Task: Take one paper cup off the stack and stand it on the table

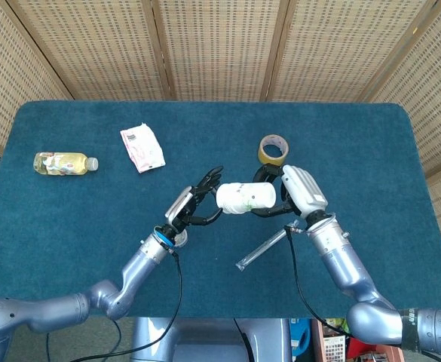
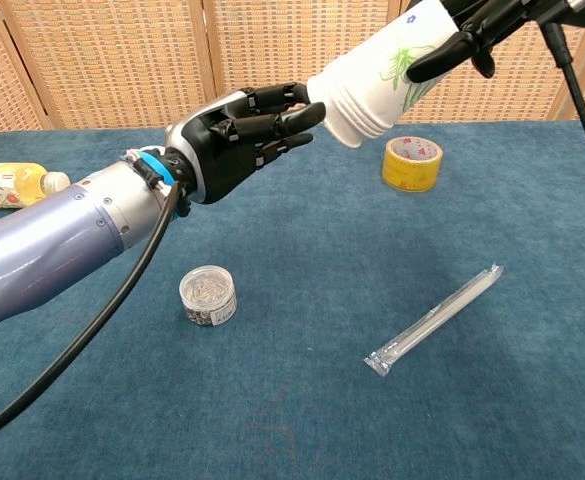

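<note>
A stack of white paper cups (image 1: 243,197) with a green print lies on its side in the air above the table's middle. My right hand (image 1: 299,192) grips it around its upper part. In the chest view the stack (image 2: 382,70) slants down to the left from my right hand (image 2: 477,25) at the top edge. My left hand (image 1: 194,204) reaches in from the left, fingers spread around the stack's free end. Its fingertips (image 2: 302,108) meet that end in the chest view. I cannot tell whether they clasp the outer cup.
On the blue table (image 1: 371,151) are a yellow tape roll (image 2: 412,163) behind the hands, a wrapped straw (image 2: 434,318) below the right hand, and a small round clip box (image 2: 208,295) under the left forearm. A bottle (image 1: 64,162) and a packet (image 1: 142,147) lie far left.
</note>
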Action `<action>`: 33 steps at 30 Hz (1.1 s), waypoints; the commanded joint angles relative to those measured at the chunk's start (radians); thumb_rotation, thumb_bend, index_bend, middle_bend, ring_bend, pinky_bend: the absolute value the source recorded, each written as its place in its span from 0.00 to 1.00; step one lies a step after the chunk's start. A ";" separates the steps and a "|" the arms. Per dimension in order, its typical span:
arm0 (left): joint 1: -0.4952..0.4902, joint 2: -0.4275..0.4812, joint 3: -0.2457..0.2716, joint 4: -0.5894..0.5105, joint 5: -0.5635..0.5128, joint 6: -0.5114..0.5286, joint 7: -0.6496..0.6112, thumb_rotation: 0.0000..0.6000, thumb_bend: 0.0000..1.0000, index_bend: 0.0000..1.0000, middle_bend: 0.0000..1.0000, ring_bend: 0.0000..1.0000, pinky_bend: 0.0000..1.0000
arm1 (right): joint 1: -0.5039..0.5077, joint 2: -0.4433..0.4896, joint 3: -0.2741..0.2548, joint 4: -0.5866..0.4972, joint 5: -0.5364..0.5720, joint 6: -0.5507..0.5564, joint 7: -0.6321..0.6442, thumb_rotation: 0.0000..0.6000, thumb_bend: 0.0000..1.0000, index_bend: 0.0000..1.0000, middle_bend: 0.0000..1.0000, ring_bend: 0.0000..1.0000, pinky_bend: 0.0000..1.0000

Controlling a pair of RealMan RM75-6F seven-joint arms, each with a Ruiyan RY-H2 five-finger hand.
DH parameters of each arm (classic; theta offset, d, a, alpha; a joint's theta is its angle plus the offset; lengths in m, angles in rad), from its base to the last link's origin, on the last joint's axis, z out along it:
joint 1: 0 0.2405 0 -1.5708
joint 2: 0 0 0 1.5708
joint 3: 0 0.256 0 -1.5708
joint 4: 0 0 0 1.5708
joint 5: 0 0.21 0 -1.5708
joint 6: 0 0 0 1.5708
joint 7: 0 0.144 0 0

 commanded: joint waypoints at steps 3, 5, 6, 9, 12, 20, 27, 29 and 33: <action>0.021 0.011 0.018 -0.013 -0.001 0.011 0.006 1.00 0.41 0.62 0.00 0.00 0.00 | -0.010 0.012 0.005 -0.008 -0.001 0.010 0.005 1.00 0.25 0.75 0.60 0.46 0.71; 0.031 0.015 0.027 -0.015 -0.003 0.013 0.010 1.00 0.41 0.62 0.00 0.00 0.00 | -0.014 0.017 0.005 -0.011 -0.002 0.012 0.006 1.00 0.25 0.75 0.60 0.46 0.71; 0.036 0.016 0.031 -0.016 -0.005 0.015 0.011 1.00 0.41 0.62 0.00 0.00 0.00 | -0.016 0.019 0.005 -0.013 -0.003 0.013 0.007 1.00 0.25 0.75 0.60 0.46 0.71; 0.053 0.023 0.041 -0.020 -0.007 0.022 0.015 1.00 0.41 0.63 0.00 0.00 0.00 | -0.024 0.026 0.004 -0.018 -0.005 0.018 0.010 1.00 0.25 0.75 0.60 0.46 0.71; 0.065 0.030 0.050 -0.020 -0.010 0.025 0.018 1.00 0.41 0.63 0.00 0.00 0.00 | -0.030 0.033 0.005 -0.024 -0.009 0.023 0.012 1.00 0.25 0.75 0.60 0.46 0.71; 0.106 0.080 0.077 -0.047 -0.001 0.045 0.055 1.00 0.41 0.63 0.00 0.00 0.00 | -0.052 0.056 0.005 -0.033 -0.013 0.045 0.012 1.00 0.25 0.75 0.60 0.46 0.71; 0.155 0.175 0.090 -0.098 -0.042 0.055 0.187 1.00 0.41 0.63 0.00 0.00 0.00 | -0.083 0.067 -0.013 -0.016 -0.024 0.063 0.012 1.00 0.25 0.75 0.60 0.46 0.71; 0.169 0.220 0.092 -0.131 -0.064 0.054 0.261 1.00 0.41 0.64 0.01 0.00 0.00 | -0.094 0.068 -0.029 -0.005 -0.035 0.075 -0.001 1.00 0.25 0.75 0.60 0.46 0.71; 0.194 0.317 0.103 -0.203 -0.109 0.056 0.438 1.00 0.41 0.64 0.02 0.00 0.00 | -0.116 0.064 -0.067 0.019 -0.051 0.109 -0.047 1.00 0.25 0.75 0.59 0.46 0.71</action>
